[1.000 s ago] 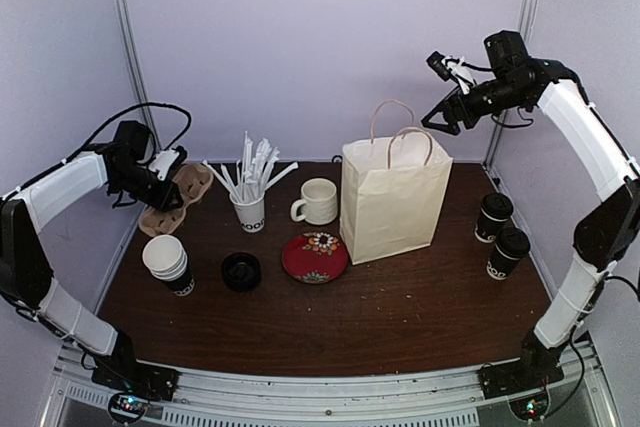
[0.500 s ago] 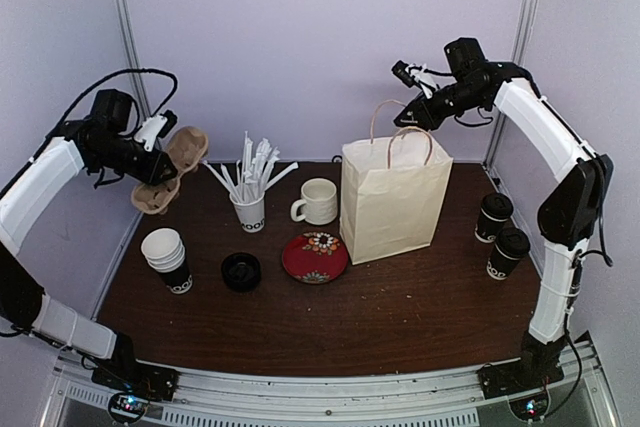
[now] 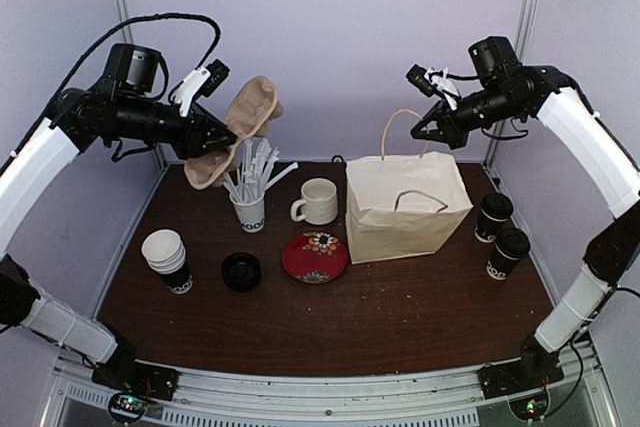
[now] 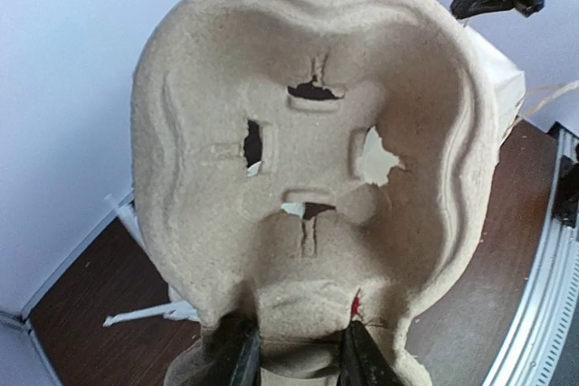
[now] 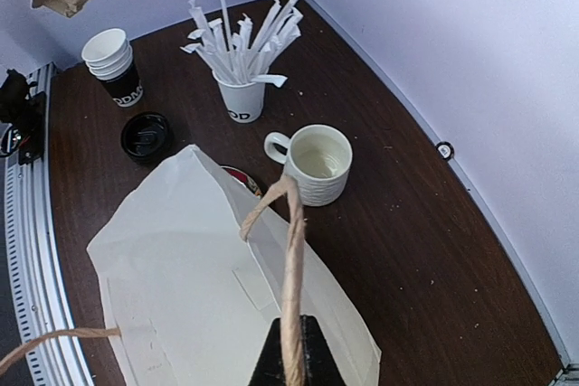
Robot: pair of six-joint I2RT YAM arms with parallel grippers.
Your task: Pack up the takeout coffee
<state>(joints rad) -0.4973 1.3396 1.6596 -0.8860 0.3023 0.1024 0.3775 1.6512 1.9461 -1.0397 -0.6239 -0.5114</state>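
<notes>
Right hand [image 5: 291,361] tight on the bag handle [image 5: 291,259]; left hand [image 4: 294,361] narrow on the pulp cup carrier [image 4: 317,133].

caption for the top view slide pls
Left gripper holds a pulp cup carrier aloft while the right gripper pinches one handle of the paper bag; two lidded black cups stand nearby

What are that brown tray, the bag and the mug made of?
The tray looks like molded paper pulp: matte, fibrous, torn at its slots. The bag is cream paper, matte and creased; its handle seems twisted paper cord. The mug is probably glazed ceramic, smooth with a faint sheen.
</notes>
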